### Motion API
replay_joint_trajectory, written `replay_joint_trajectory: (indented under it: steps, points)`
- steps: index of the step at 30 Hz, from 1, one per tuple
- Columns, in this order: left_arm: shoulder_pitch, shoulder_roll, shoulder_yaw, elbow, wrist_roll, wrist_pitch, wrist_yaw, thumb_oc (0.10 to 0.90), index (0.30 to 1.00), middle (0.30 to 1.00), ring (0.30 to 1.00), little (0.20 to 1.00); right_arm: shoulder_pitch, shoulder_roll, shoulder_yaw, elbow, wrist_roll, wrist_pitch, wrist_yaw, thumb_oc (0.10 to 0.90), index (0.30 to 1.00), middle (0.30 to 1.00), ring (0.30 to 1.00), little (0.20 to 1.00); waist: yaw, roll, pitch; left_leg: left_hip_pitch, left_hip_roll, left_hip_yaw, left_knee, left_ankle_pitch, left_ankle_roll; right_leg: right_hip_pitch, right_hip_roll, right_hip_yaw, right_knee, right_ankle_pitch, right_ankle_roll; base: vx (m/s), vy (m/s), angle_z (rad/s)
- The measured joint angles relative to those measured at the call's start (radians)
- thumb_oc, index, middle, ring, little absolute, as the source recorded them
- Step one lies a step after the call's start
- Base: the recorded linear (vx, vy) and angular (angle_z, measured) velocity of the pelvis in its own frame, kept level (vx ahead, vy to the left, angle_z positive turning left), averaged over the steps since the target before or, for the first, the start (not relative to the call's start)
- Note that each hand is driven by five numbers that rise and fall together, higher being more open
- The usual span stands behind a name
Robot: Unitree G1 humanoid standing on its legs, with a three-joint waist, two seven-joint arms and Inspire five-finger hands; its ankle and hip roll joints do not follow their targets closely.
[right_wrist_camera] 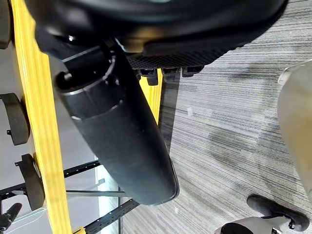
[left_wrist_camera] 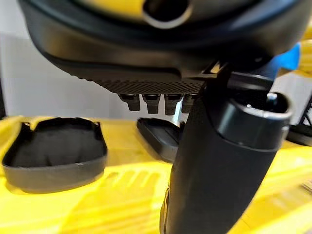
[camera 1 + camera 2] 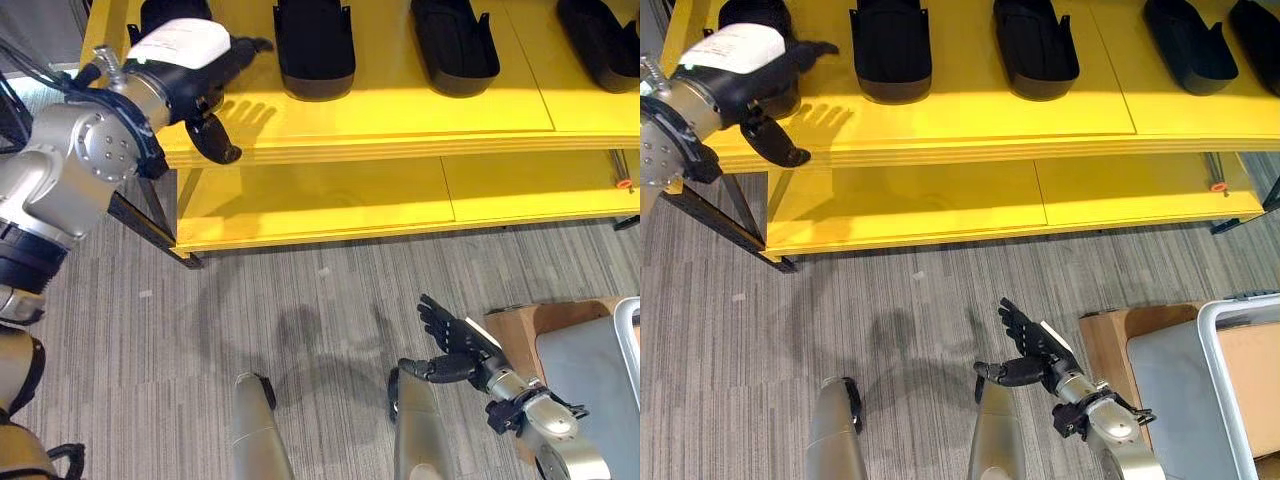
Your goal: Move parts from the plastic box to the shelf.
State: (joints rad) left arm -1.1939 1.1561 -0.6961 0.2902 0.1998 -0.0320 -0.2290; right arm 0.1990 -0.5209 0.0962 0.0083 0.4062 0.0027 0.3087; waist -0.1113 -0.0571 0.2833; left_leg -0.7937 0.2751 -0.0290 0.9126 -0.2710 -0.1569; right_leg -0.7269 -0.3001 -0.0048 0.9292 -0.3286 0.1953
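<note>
Cut-off and hidden parts

The black parts (image 3: 314,45) on the yellow shelf (image 3: 400,110) run past the top edge, so their far ends are unseen. The left hand (image 3: 200,70) covers most of the leftmost part (image 3: 165,12). The grey box (image 3: 1200,390) is cropped at the right edge; its contents are perhaps hidden.

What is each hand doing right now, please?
Left hand: open, empty, over the yellow shelf beside a black part.
Right hand: open, empty, well above the floor.
</note>
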Motion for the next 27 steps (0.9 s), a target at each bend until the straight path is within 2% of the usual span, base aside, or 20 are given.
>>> replay_joint_trajectory:
  steps: [13, 18, 23, 27]
  points:
    - [0.004, 0.001, -0.016, -0.027, -0.036, -0.012, -0.065, 0.9, 1.0, 1.0, 1.0, 1.0, 0.0, 0.0, 0.0, 0.001, 0.01, 0.0, 0.022, 0.9, 1.0, 1.0, 1.0, 1.0, 0.002, 0.0, 0.0, 0.0, 0.0, 0.001, -0.004, 0.001, -0.001, 0.0, 0.001, 0.0, -0.004, 0.0, 0.0, 0.0, 0.0, 0.0]
    - [0.046, 0.002, -0.012, -0.021, -0.035, -0.01, -0.066, 0.9, 1.0, 1.0, 1.0, 1.0, 0.0, 0.0, 0.0, 0.001, 0.009, 0.0, 0.022, 0.9, 1.0, 1.0, 1.0, 1.0, 0.002, 0.0, 0.0, 0.0, 0.0, 0.001, -0.003, 0.0, -0.001, 0.0, 0.001, 0.0, -0.004, 0.0, 0.0, 0.0, 0.0, 0.0]
    - [0.106, 0.001, 0.004, 0.047, -0.029, -0.007, -0.065, 0.9, 1.0, 1.0, 1.0, 1.0, -0.002, 0.001, 0.0, 0.0, 0.009, 0.0, 0.022, 0.9, 1.0, 1.0, 1.0, 1.0, -0.005, 0.0, 0.0, 0.0, 0.001, 0.001, 0.001, -0.002, 0.001, -0.001, 0.001, 0.001, -0.004, 0.0, 0.0, 0.0, 0.0, 0.0]
    - [0.158, 0.0, 0.033, 0.119, -0.027, 0.03, -0.063, 0.9, 1.0, 1.0, 1.0, 1.0, 0.0, 0.001, 0.0, 0.001, 0.009, 0.0, 0.021, 0.9, 1.0, 1.0, 1.0, 1.0, -0.016, 0.0, 0.0, -0.009, 0.001, 0.001, 0.007, -0.003, 0.003, -0.006, 0.002, 0.002, -0.003, 0.001, -0.001, 0.0, 0.0, 0.0]
